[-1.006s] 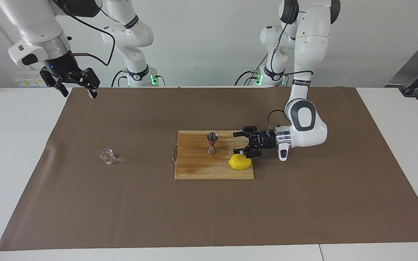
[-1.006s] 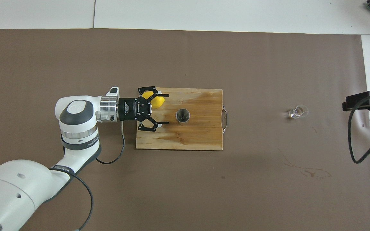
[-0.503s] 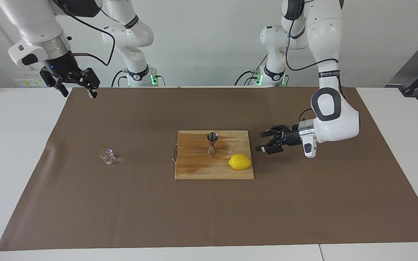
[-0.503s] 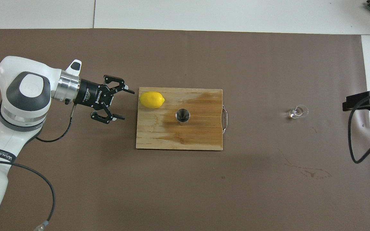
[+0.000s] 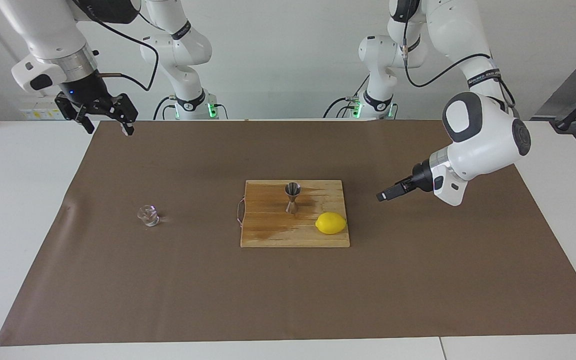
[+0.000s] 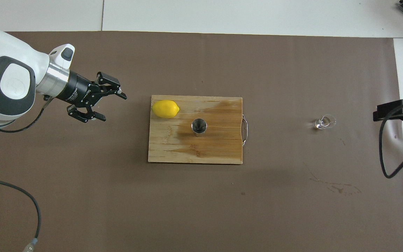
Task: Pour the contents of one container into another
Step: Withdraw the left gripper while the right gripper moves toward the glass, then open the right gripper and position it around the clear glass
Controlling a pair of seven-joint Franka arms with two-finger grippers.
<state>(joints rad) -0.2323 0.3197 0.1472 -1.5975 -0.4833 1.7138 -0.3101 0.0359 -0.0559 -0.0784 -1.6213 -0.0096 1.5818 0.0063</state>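
The tiny clear glass cup [image 5: 148, 216] [image 6: 324, 122] stands upright on the brown mat toward the right arm's end of the table. On the wooden board [image 5: 273, 235] [image 6: 222, 150] the steel hourglass jigger [image 5: 292, 197] [image 6: 198, 126] stands upright. My left gripper [image 5: 382, 196] [image 6: 114, 107] hangs open and empty over the mat, off the board's edge toward the left arm's end. Over the mat's edge at the right arm's end waits my right gripper [image 5: 109, 131] [image 6: 392, 111], raised, open and holding nothing.
A yellow lemon [image 5: 331, 223] [image 6: 165, 109] lies on the board's corner toward the left arm's end. The board has a wire handle [image 6: 245, 130] and a dark wet patch. Faint spill marks [image 6: 334, 187] stain the mat [image 5: 288, 300].
My left gripper has pulled back from over the board, beside the lemon and jigger, toward the left arm's end and risen. It stayed open. The right arm has not moved.
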